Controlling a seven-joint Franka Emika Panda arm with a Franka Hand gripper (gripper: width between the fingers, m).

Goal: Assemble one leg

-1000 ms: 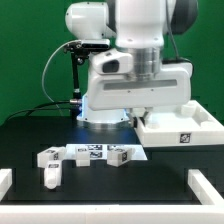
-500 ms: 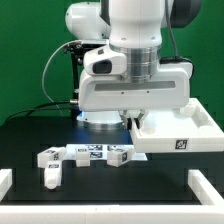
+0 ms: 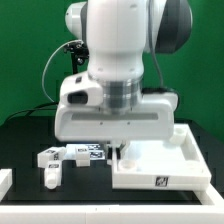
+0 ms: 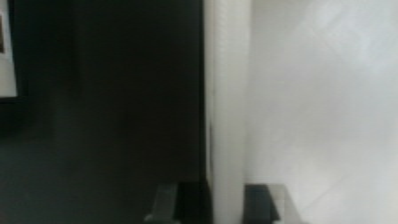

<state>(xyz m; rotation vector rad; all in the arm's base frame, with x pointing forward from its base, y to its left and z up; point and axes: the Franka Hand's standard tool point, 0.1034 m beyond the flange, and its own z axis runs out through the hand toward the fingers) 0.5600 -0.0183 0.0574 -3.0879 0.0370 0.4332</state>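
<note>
My gripper (image 3: 117, 151) is shut on the raised rim of the large white tray-shaped panel (image 3: 160, 166), which hangs low over the black table at the exterior view's front right. In the wrist view the two fingertips (image 4: 187, 203) straddle the panel's rim (image 4: 212, 100), with my gripper (image 4: 226, 205) closed around it. Small white legs (image 3: 48, 158) lie on the table at the exterior view's left, one (image 3: 52, 175) nearer the front, another (image 3: 75, 155) beside them. They are apart from the gripper.
The marker board (image 3: 92, 150) lies flat behind the panel's left corner, partly hidden by my hand. A white bracket (image 3: 5, 181) sits at the table's front left edge. A black stand with cables (image 3: 72, 70) rises at the back left.
The gripper has carried the panel from the exterior view's back right toward the front and left, and lower. The legs at the left have not moved.
</note>
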